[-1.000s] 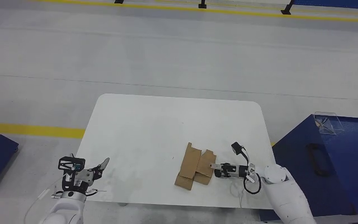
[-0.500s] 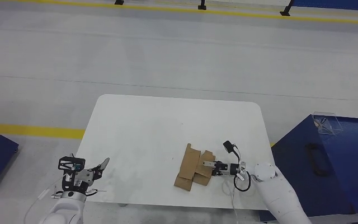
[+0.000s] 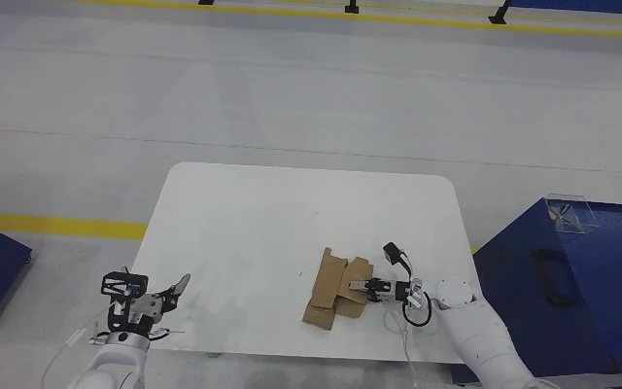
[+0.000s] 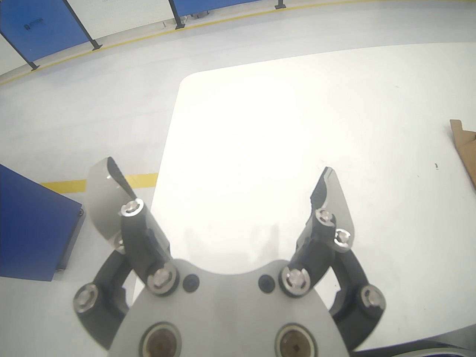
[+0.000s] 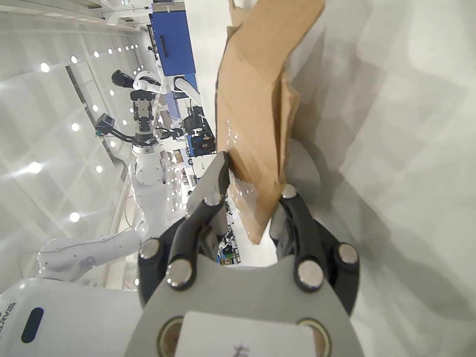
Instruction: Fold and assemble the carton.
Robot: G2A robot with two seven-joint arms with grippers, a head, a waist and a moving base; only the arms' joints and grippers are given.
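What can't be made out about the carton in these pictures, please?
- Top view: creases and layers of the carton, too small.
- Left wrist view: most of the carton, cut off by the picture's edge.
- Right wrist view: its far panels, hidden behind its own raised flap.

Moves in on carton [image 3: 330, 282] with right gripper [image 3: 356, 286]. Closes gap that a second ago lies just beyond fingertips. Now has carton's near flap edge between fingers [image 5: 217, 176], one on each face, pressed against cardboard. Slows over last half second, with hardly any further advance.
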